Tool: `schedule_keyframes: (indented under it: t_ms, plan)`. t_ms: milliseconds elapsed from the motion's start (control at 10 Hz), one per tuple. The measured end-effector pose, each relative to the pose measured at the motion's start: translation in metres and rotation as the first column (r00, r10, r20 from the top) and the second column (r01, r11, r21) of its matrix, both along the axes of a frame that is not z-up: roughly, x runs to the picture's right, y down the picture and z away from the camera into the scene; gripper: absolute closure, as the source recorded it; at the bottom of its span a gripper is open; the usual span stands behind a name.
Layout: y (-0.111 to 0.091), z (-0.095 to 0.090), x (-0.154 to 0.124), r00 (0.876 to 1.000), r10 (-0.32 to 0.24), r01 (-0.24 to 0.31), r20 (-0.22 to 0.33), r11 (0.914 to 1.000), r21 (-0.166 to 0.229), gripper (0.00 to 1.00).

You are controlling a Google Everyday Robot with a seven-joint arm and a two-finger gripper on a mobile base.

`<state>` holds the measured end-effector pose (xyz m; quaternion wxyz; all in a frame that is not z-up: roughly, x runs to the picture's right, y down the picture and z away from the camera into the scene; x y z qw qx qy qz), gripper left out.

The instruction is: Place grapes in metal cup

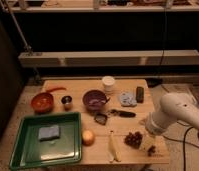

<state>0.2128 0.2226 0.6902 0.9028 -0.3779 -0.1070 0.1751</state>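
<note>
The grapes (pixel 133 139), a dark purple-red lumpy bunch, lie on the wooden table (pixel 78 86) near its front right corner. The metal cup (pixel 67 102), small and silver-grey, stands upright at the left between the orange-red bowl (pixel 42 101) and the purple bowl (pixel 94 100). My white arm comes in from the right. My gripper (pixel 149 144) hangs low just to the right of the grapes, by the table's front edge. It stands open with nothing in it. The cup is far to its left.
A green tray (pixel 23 150) with a blue sponge (pixel 49 132) fills the front left. An orange fruit (pixel 88 137) and a banana (pixel 112 147) lie left of the grapes. A white cup (pixel 108 82), a dark can (pixel 140 93) and a black tool (pixel 124 113) sit behind.
</note>
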Motion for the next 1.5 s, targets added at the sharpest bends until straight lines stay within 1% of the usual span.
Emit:
schedule_keyframes:
  t_ms: [400,500,600,800,1100,1500]
  plan:
    - [0.000,0.000,-0.001,1.000,-0.003,0.003,0.001,1.0000,0.000,0.20]
    - [0.006,0.012,-0.008,1.000,-0.012,0.012,-0.013,0.9999,0.000,0.20]
    - [0.011,0.022,-0.013,1.000,-0.015,0.015,-0.008,0.9999,0.003,0.20]
    - [0.012,0.030,-0.020,1.000,-0.008,0.007,0.013,0.9999,0.007,0.20]
    - [0.012,0.038,-0.035,0.998,-0.015,0.015,0.060,0.9999,0.006,0.20]
    - [0.018,0.047,-0.047,0.994,-0.051,0.051,0.092,0.9987,0.002,0.20]
